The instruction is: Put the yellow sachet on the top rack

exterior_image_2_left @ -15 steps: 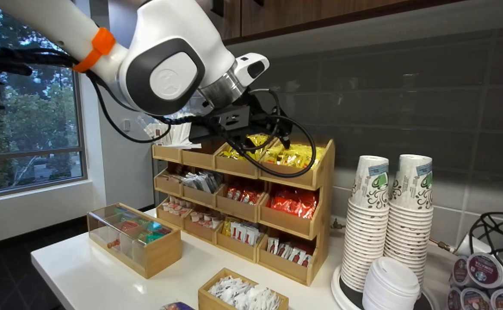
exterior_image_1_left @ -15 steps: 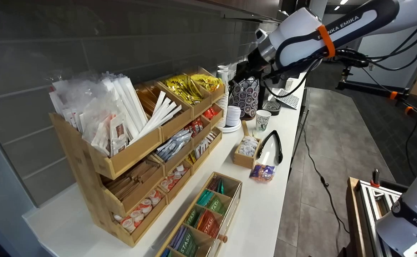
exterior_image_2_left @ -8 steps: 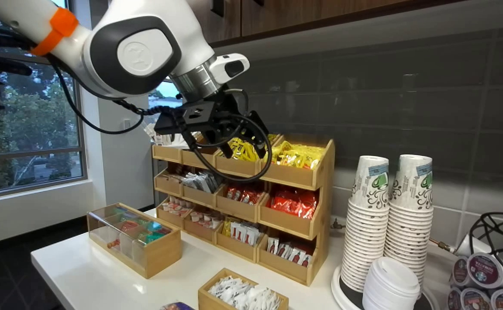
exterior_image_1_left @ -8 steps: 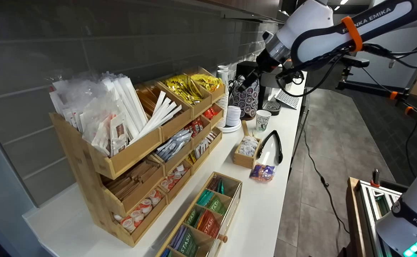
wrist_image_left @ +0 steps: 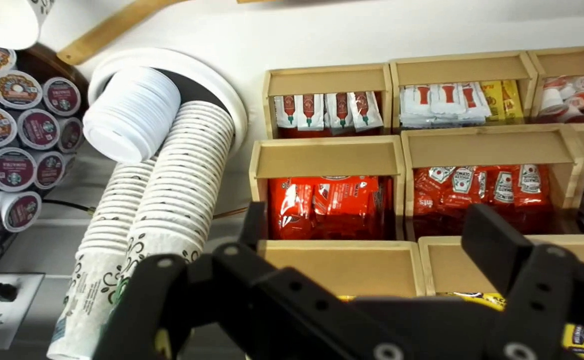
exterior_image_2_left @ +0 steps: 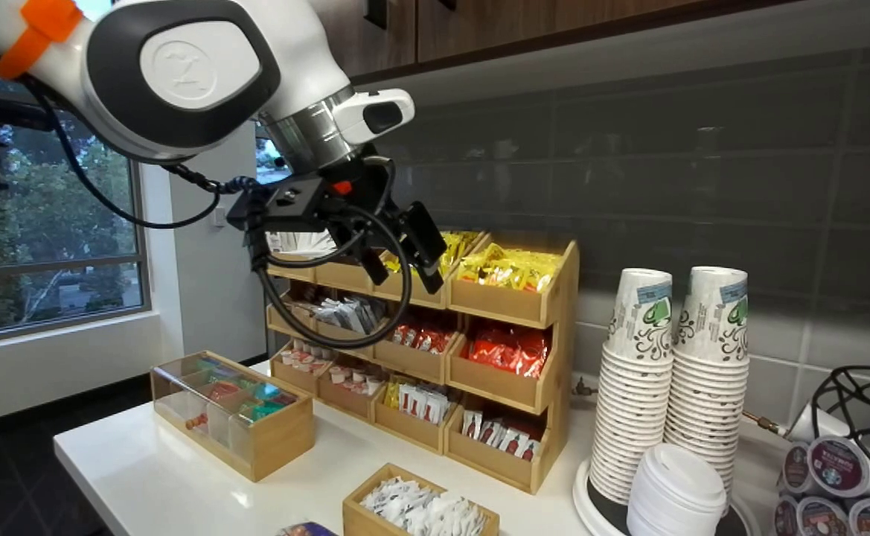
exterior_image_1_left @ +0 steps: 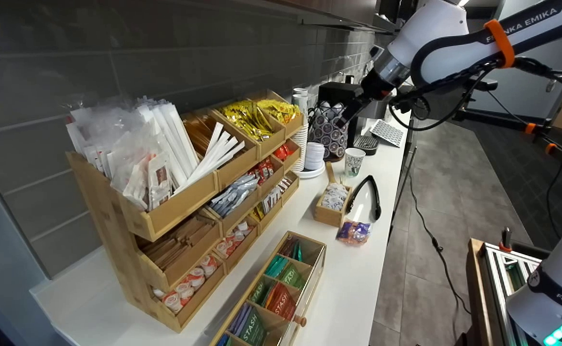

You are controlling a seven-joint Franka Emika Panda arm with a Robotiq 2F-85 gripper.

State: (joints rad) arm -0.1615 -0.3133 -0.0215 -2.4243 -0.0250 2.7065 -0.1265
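Yellow sachets (exterior_image_2_left: 509,268), glossy and crinkled, lie heaped at the right end of the light-wood top rack (exterior_image_2_left: 496,300) in an exterior view. Black gripper (exterior_image_2_left: 405,278) hangs apart from it, jaws spread around bare air. Shiny red packets (exterior_image_2_left: 507,350) one tier lower; stacked patterned cups (exterior_image_2_left: 634,406) at right.

Toward five o'clock, the gripper (wrist_image_left: 375,232) has its fingers wide apart, red packets (wrist_image_left: 329,207) showing beyond the gap. Partly hidden yellow sachets (wrist_image_left: 582,342) lie toward four o'clock, stacked paper cups (wrist_image_left: 169,200) toward eight.
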